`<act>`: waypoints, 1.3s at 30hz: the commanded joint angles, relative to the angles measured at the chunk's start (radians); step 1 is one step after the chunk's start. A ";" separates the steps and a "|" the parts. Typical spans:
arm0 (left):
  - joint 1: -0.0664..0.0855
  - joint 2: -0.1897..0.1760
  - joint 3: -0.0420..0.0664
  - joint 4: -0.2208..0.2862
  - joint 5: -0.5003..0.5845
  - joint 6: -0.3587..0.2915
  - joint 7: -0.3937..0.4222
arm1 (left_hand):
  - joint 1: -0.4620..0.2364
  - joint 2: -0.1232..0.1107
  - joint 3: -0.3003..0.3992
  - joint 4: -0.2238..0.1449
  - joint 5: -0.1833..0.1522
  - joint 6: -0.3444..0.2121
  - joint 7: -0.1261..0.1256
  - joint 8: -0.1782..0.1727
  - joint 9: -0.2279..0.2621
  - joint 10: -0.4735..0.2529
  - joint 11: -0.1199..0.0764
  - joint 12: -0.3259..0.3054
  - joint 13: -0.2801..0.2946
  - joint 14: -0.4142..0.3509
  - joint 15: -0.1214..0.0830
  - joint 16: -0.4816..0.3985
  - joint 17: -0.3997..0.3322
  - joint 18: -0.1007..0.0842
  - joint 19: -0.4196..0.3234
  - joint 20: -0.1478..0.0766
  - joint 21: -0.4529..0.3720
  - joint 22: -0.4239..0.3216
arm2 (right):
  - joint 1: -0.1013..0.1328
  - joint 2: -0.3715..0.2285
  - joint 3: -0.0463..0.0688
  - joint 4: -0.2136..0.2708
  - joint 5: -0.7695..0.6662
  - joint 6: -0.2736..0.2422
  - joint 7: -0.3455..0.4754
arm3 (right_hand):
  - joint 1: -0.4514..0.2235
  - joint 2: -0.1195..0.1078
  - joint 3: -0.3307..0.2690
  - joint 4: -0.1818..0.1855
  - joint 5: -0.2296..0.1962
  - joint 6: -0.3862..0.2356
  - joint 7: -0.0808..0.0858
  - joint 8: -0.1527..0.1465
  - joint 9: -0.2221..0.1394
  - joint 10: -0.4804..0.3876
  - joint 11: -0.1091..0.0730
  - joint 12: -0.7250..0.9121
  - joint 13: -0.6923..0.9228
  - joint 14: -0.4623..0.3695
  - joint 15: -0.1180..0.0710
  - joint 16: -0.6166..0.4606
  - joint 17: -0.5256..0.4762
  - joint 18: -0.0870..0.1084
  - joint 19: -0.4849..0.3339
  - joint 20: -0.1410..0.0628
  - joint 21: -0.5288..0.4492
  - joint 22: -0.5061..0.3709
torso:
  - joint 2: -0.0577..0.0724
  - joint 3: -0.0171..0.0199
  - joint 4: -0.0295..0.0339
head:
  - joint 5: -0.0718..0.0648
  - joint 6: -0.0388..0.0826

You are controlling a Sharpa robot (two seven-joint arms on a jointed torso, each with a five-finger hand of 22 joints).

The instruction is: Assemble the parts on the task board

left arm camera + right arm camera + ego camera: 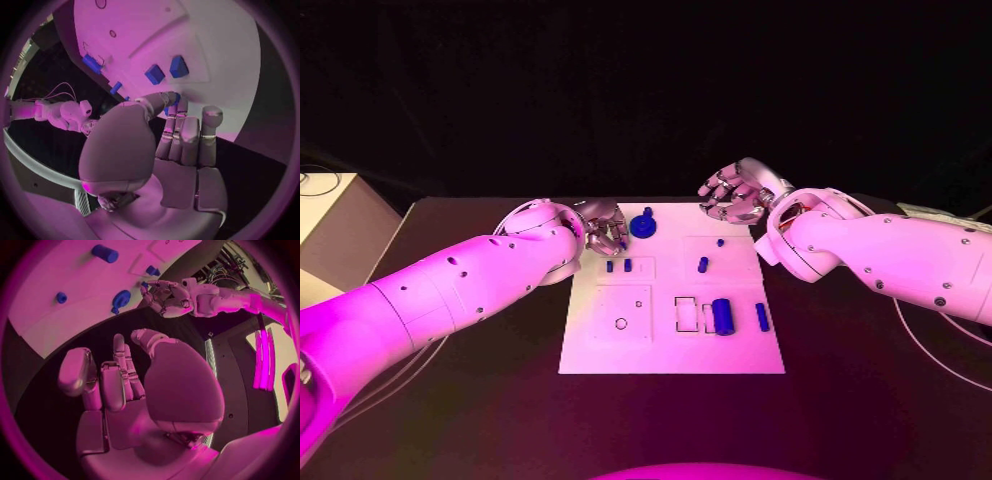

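At the board's (671, 345) far-left corner, the left hand (602, 226) was curled, holding a small part, beside a blue part (643, 225). Far right, the right hand (737, 191) hovered, fingers spread, empty.

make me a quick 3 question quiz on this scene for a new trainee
1. True or false: the right hand holds a blue part.
2. Which hand is nearer the large round blue part at the far edge of the task board? A) left hand B) right hand
3. Fill in: the blue cylinder lies on the board's ____ half, the robot's own side.

Key:
1. False; its fingers are apart and hold nothing.
2. A; the left hand sits right beside it at the board's far left corner.
3. Right.
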 commanded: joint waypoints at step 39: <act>-0.011 -0.028 -0.021 0.019 -0.018 -0.011 -0.003 | -0.014 0.001 -0.026 -0.006 -0.002 -0.062 0.015 -0.037 0.000 -0.078 0.024 -0.021 0.032 -0.066 0.013 -0.009 -0.086 -0.002 -0.060 0.009 -0.054 -0.054 | -0.002 -0.012 0.000 0.004 -0.013 -0.002 0.000 | -0.022 -0.003 -0.004 -0.008 0.005 -0.022 0.021 -0.019 -0.007 -0.029 0.022 -0.051 -0.049 -0.009 0.019 -0.026 -0.027 0.015 -0.020 0.015 -0.050 -0.027 | 0.000 -0.0010 0.0000 | -0.002 0.000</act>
